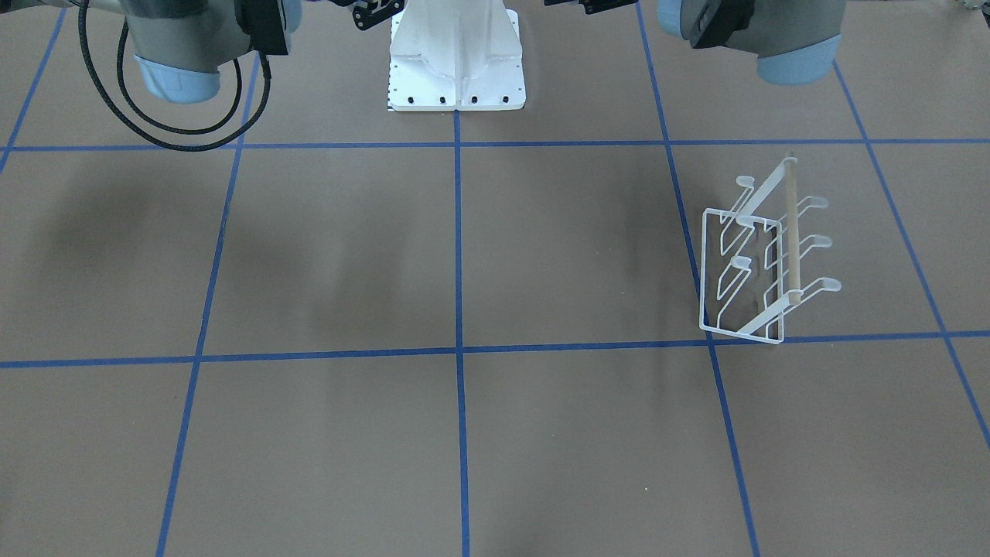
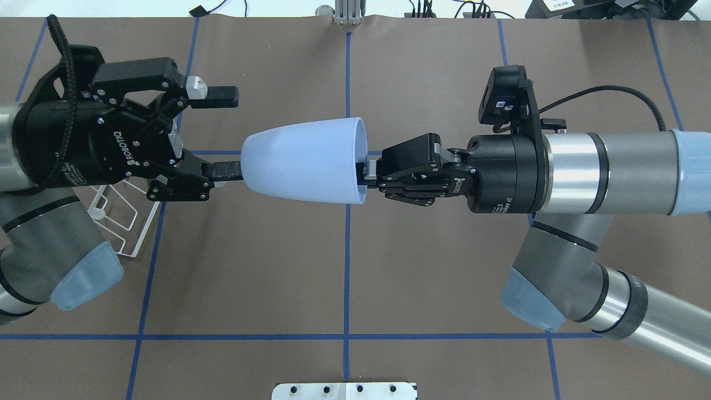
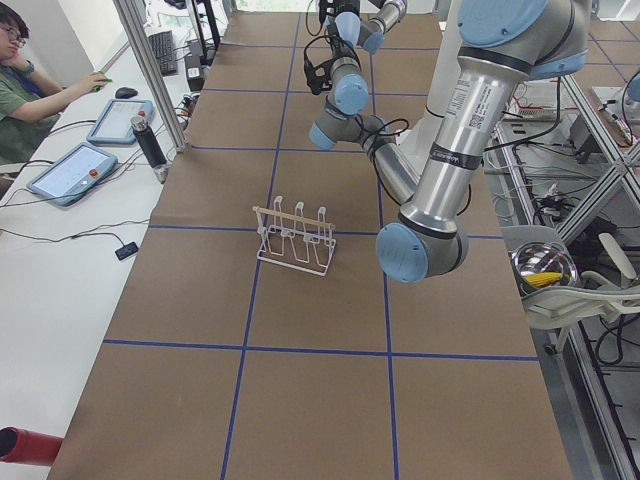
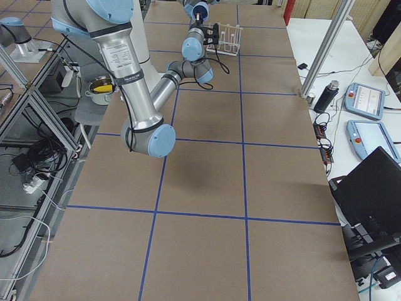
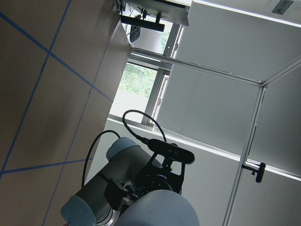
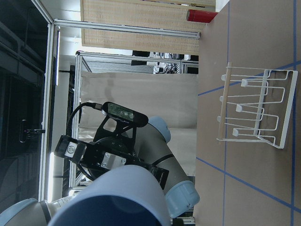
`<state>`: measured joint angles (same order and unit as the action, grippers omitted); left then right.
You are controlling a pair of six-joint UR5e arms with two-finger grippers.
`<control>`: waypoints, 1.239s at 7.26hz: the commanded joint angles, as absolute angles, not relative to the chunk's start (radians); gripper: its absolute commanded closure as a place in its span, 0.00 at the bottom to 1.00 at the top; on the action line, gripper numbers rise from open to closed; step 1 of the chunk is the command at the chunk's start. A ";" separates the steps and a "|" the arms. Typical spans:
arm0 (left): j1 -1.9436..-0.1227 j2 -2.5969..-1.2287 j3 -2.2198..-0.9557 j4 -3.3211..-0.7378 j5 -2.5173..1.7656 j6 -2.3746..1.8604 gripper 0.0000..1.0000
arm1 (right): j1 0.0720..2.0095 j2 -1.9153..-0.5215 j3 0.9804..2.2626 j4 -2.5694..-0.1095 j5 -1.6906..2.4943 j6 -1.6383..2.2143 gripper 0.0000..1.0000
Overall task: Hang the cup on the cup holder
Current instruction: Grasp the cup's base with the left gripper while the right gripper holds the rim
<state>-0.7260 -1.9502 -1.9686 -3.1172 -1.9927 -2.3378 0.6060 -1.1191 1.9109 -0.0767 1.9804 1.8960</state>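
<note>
- Above the brown paper-covered table, a pale blue-grey, tapered, matte plastic cup is held in the air on its side. Its open mouth is turned toward the robot's right and its closed end toward the robot's left.
- The black two-finger right gripper is clamped on the cup's rim, with one finger seen inside the mouth and the other outside the wall.
- The black two-finger left gripper is placed just before the cup's closed end, its jaws spread wide apart. Its lower fingertip is seen at the outline of the closed end, but contact cannot be judged from above.
- A white wire cup holder, made of a rectangular base frame, upturned round-tipped prongs and a light wooden dowel bar on top, is stood upright on the table at the robot's left side, well apart from the cup. From overhead it is partly hidden beneath the left gripper.
- Blue tape lines are laid across the table in a grid, and the cup holder's base is set beside a crossing of two of them.
</note>
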 commanded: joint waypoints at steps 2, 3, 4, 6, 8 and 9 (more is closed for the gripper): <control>-0.690 -1.951 -1.968 -3.117 -1.988 -2.335 0.03 | 0.606 -1.118 1.919 -0.077 1.980 1.894 1.00; -0.680 -1.953 -1.971 -3.119 -1.988 -2.335 0.03 | 0.606 -1.120 1.917 -0.077 1.980 1.894 1.00; -0.678 -1.953 -1.973 -3.119 -1.988 -2.335 0.03 | 0.606 -1.120 1.916 -0.077 1.980 1.894 1.00; -0.673 -1.954 -1.973 -3.120 -1.988 -2.335 0.03 | 0.600 -1.120 1.914 -0.077 1.980 1.894 1.00; -0.660 -1.971 -1.973 -3.120 -1.980 -2.335 0.03 | 0.598 -1.121 1.914 -0.077 1.980 1.894 1.00; -0.649 -1.971 -1.973 -3.120 -1.967 -2.335 0.03 | 0.597 -1.123 1.914 -0.077 1.980 1.894 1.00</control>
